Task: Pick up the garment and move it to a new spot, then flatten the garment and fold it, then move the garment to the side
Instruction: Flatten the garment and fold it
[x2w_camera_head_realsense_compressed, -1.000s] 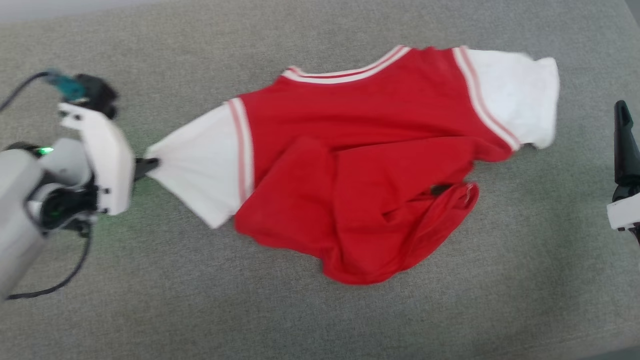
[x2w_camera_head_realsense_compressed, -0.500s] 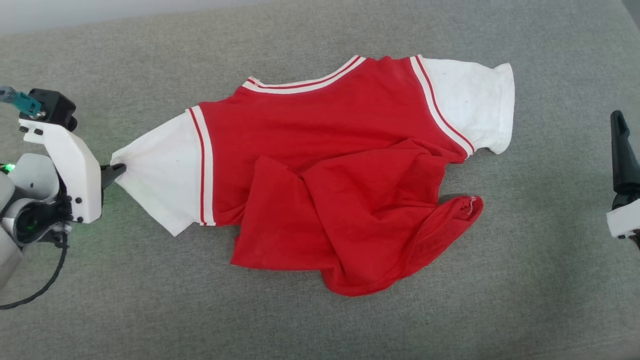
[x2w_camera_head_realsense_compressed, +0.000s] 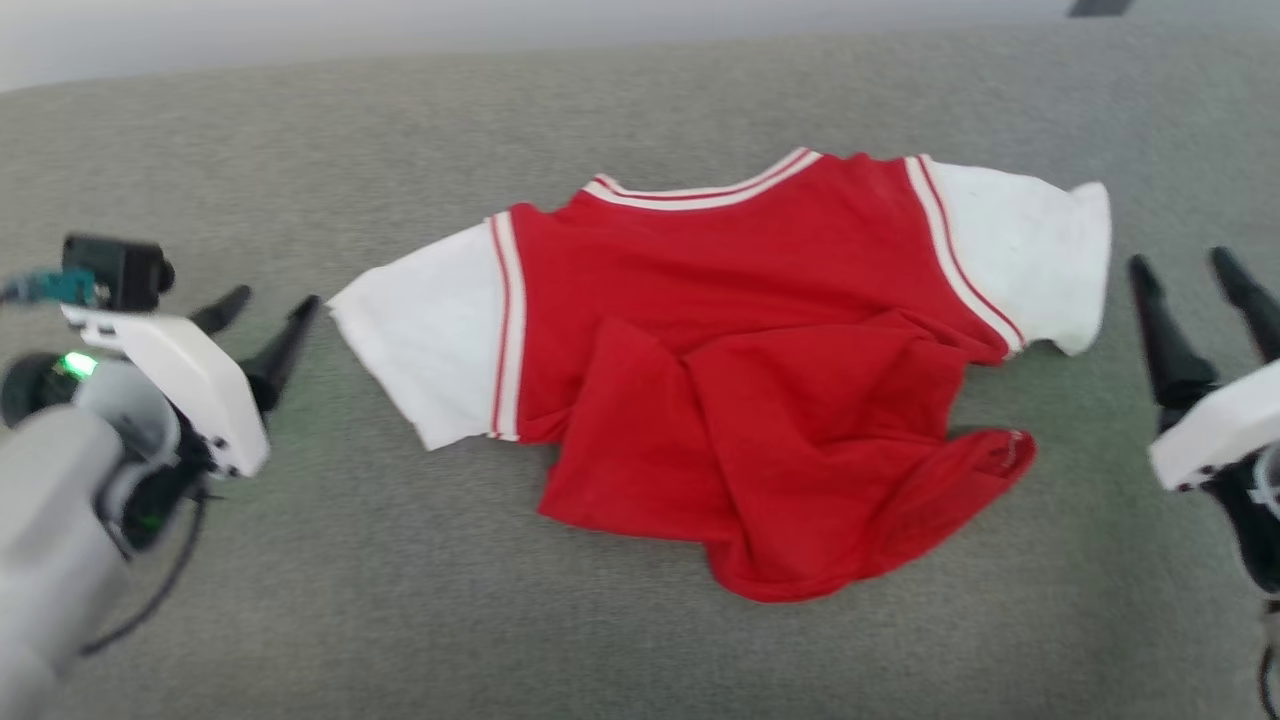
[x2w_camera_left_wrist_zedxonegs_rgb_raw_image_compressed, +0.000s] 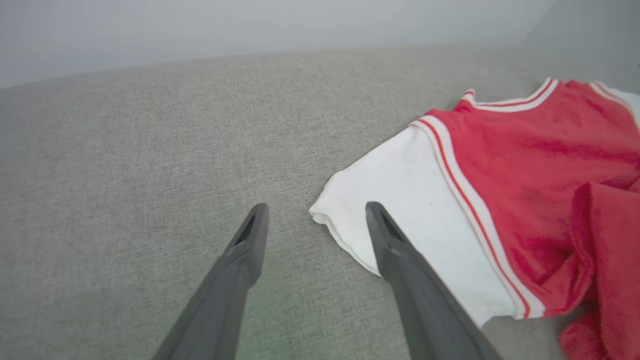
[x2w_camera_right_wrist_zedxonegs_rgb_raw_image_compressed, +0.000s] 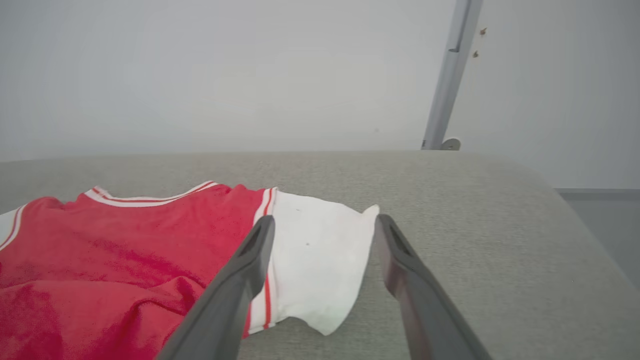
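1. We count one garment (x2w_camera_head_realsense_compressed: 740, 330). It is a red shirt lying on the grey fabric surface (x2w_camera_head_realsense_compressed: 400, 620), about midway between our two grippers, with its neckline toward the far edge.
2. It has two white sleeves. One (x2w_camera_head_realsense_compressed: 430, 340) stretches toward our left and the other (x2w_camera_head_realsense_compressed: 1030, 250) toward our right, and both lie fairly flat.
3. We see striped trim in three places, along the neckline and at each of the two sleeve seams.
4. The red body is not flat. Its lower part is bunched into several folds, and a bit of hem (x2w_camera_head_realsense_compressed: 985, 465) is turned over at the near right.
5. Our left gripper (x2w_camera_head_realsense_compressed: 275, 298) has its two dark fingers spread wide and holds nothing. The nearer fingertip sits just beside the left sleeve's cuff. In the left wrist view one finger overlaps that cuff, and we cannot tell whether it touches.
6. Our right gripper (x2w_camera_head_realsense_compressed: 1180, 260) also has two fingers spread wide, with nothing in them. It sits just beside the right sleeve's cuff.
7. In the right wrist view, one grey post (x2w_camera_right_wrist_zedxonegs_rgb_raw_image_compressed: 447, 80) stands beyond the surface.
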